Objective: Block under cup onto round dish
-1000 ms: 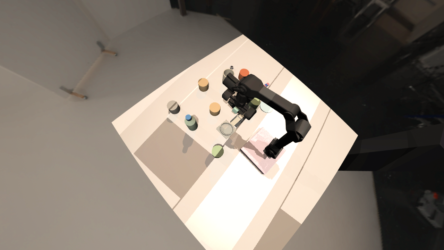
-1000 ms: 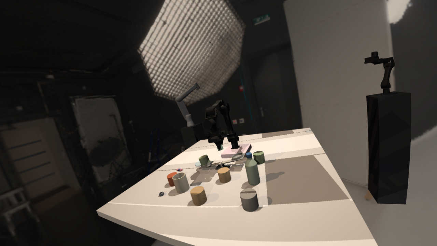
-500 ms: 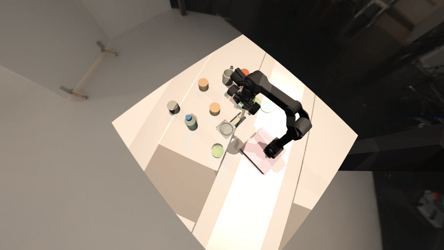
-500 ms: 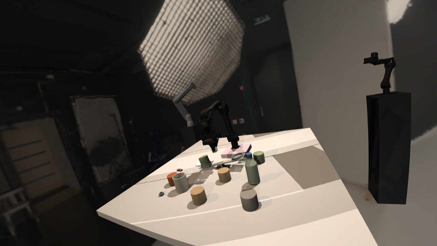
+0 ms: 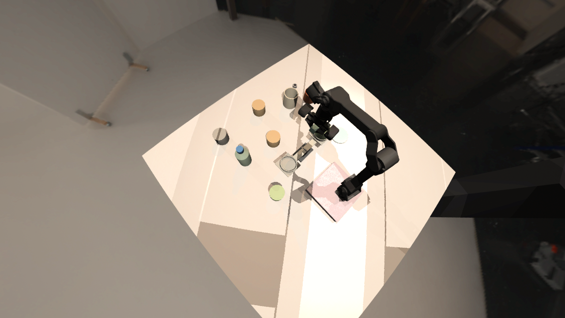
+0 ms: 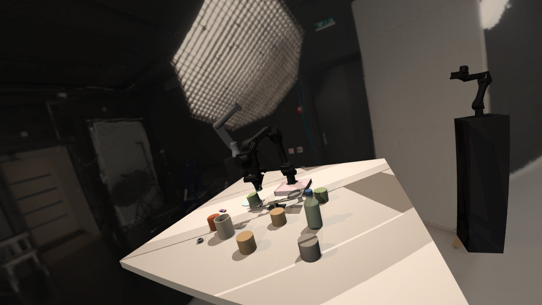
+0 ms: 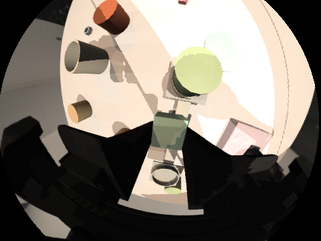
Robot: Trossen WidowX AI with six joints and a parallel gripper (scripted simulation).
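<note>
While tool (image 5: pixel 319 127) (image 6: pixel 258 187) (image 7: pixel 168 127) grips one green block (image 5: pixel 314 128) (image 6: pixel 258 188) (image 7: pixel 170 131), two green cups (image 6: pixel 253 198) (image 7: pixel 198 71) (image 5: pixel 276 192) stand apart, one on balance (image 5: pixel 304 151) (image 6: pixel 274 204) (image 7: pixel 174 106).

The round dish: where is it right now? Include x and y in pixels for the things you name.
The pale round dish (image 5: pixel 340 135) (image 6: pixel 245 203) (image 7: pixel 227 51) lies on the table; in the wrist view it is at upper right, just beyond the green cup (image 6: pixel 253 198) (image 7: pixel 198 71) on the balance's end.

The green cup (image 6: pixel 253 198) (image 7: pixel 198 71) is standing between the held block (image 7: pixel 170 130) and the round dish (image 5: pixel 340 135) (image 6: pixel 246 203) (image 7: pixel 223 51), seemingly blocking a low, straight pass; higher room is opening above it.
</note>
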